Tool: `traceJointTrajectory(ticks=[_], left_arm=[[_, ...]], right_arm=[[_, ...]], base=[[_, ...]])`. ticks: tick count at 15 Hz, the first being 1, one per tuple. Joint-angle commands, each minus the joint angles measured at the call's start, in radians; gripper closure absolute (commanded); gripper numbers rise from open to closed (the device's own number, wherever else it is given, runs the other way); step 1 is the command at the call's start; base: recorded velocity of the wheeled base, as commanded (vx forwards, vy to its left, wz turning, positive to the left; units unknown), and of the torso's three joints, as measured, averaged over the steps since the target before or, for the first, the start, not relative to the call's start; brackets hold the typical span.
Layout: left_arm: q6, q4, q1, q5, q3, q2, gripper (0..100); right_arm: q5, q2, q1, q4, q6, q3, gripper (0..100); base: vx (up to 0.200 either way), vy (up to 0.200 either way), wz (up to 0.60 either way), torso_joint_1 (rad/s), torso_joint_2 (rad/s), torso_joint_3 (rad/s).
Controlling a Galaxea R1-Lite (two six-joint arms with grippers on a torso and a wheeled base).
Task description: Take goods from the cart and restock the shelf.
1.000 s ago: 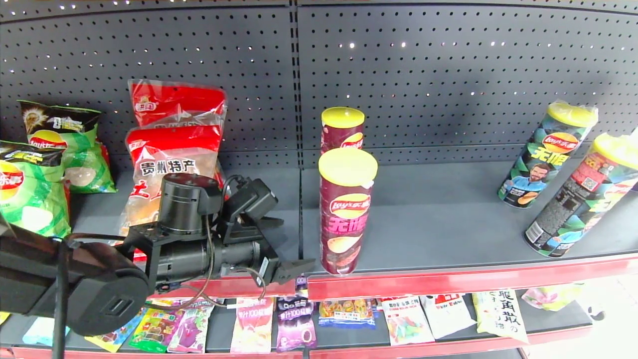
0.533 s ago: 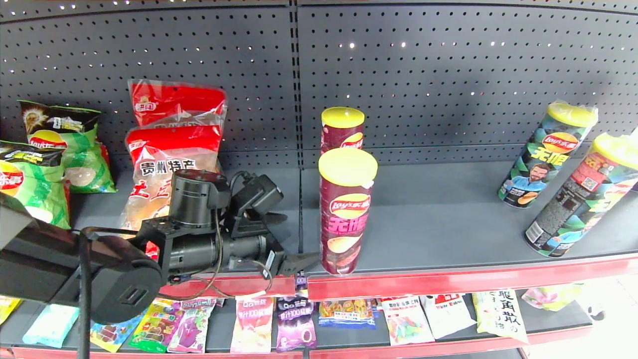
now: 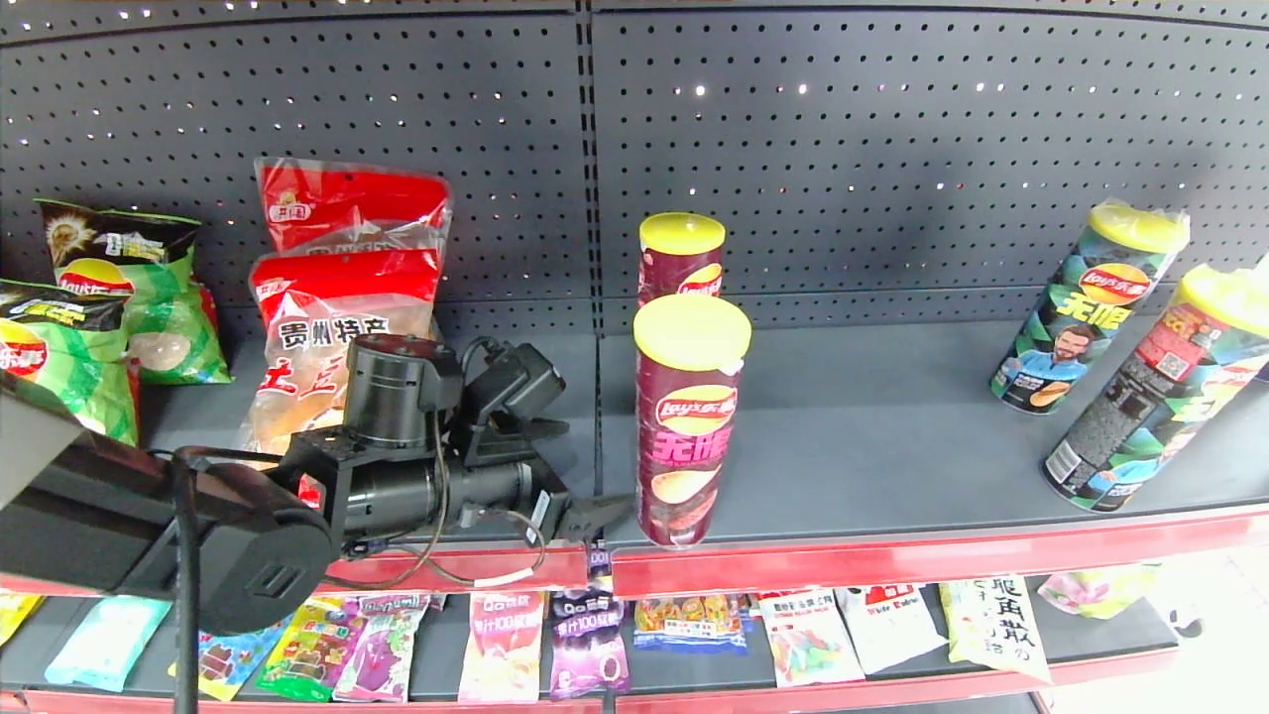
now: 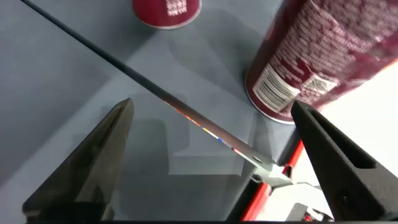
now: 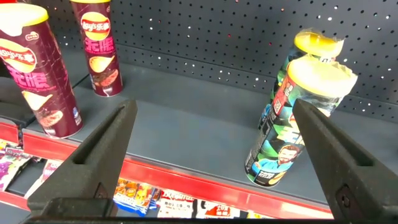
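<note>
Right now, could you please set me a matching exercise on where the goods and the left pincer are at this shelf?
Things: 1 front maroon can; 2 green cans; 3 red bags; 4 left pincer.
Places: A standing in the left half of the shelf; B right end; C open, just left of that can; D middle, front edge.
Pairs: 1-D; 2-B; 3-A; 4-C.

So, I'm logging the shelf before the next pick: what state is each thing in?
Front maroon can: upright, lid on, at the front edge of the shelf.
Rear maroon can: upright, lid on.
Green cans: standing, lids on.
Red bags: standing, sealed.
Left gripper: open, empty.
Right gripper: open, empty.
</note>
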Motion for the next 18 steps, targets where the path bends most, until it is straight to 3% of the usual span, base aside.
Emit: traceJointTrajectory(ticks=[1,13,15,18], left_arm=[[0.000,0.000,0.000,0.002,-0.007,0.004,0],[-0.002,0.000,0.000,0.016,-0.038,0.024,0],[-0.002,0.000,0.002,0.017,-0.005,-0.005,0],[-0.006,0.001,0.039,0.021,0.124,-0.132,0]], right_arm=[[0.000,0.003,0.001,0.000,-0.001,0.000,0],[-0.006,0.000,-0.007,0.000,0.016,0.000,0],[0.002,0.008,-0.006,0.002,0.016,0.001,0],[0.049,0.081,0.022,0.008,0.004,-0.002,0]], base=[[0.000,0.000,0.00,0.000,0.00,0.000],[0.000,0.000,0.00,0.000,0.00,0.000],[0.000,0.000,0.00,0.000,0.00,0.000],[0.000,0.000,0.00,0.000,0.00,0.000]])
